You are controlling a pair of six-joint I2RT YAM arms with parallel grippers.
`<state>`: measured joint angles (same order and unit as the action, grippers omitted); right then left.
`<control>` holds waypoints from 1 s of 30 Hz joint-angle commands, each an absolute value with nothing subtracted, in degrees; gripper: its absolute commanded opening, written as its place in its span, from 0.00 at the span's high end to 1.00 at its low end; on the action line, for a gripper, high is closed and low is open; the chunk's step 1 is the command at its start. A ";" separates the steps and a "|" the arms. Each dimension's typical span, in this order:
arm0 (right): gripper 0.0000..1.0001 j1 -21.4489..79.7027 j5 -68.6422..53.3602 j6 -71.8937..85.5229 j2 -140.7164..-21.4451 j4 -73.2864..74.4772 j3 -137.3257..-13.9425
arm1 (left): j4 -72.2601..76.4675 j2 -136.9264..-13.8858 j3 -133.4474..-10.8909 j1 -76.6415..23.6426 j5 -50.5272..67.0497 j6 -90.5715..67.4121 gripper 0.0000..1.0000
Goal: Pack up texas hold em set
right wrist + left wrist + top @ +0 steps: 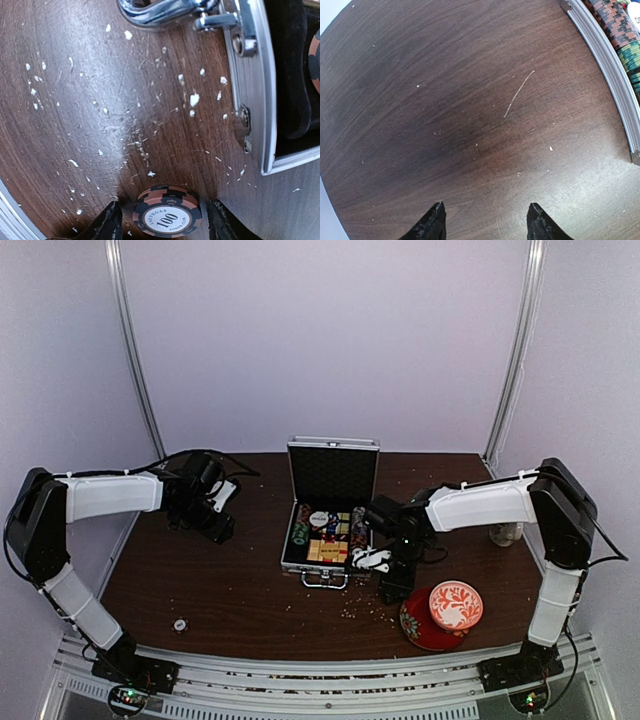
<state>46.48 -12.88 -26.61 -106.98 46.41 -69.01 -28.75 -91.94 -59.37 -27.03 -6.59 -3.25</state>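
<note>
The silver briefcase stands open mid-table, lid upright, with rows of chips and red-tan boxes inside. My right gripper is at the case's front right corner. In the right wrist view it is open, with a short stack of black-and-salmon "100" chips on the table between the fingers and a gap on each side. The case rim and chrome handle lie just beyond. My left gripper is open and empty over bare wood, left of the case rim.
A red-and-white bowl on a red saucer sits at the front right, close to my right arm. A pale mug stands at the right edge. A small pale round object lies front left. White crumbs are scattered before the case.
</note>
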 commanded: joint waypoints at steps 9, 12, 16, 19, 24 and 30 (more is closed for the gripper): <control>0.50 46.60 -9.26 -25.71 -109.64 47.12 -66.71 | -28.65 -92.48 -60.56 -26.49 -5.98 -2.45 0.44; 0.52 46.72 -8.83 -25.47 -109.78 47.44 -66.58 | -28.70 -92.55 -60.56 -26.46 -5.98 -2.42 0.44; 0.55 47.49 -7.21 -25.22 -109.98 46.85 -65.82 | -28.65 -92.62 -60.56 -26.44 -5.97 -2.38 0.44; 0.58 48.43 -6.49 -25.22 -110.57 46.84 -65.47 | -28.67 -92.68 -60.56 -26.45 -5.93 -2.37 0.44; 0.72 48.99 -7.43 -25.57 -111.56 48.14 -65.80 | -28.67 -92.72 -60.56 -26.44 -5.90 -2.40 0.44; 0.81 48.97 -7.92 -25.51 -111.17 48.69 -66.71 | -28.73 -92.84 -60.64 -26.39 -5.81 -2.43 0.44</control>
<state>48.03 -8.64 -25.58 -107.20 45.63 -68.77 -28.80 -91.96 -59.37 -27.05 -6.57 -3.22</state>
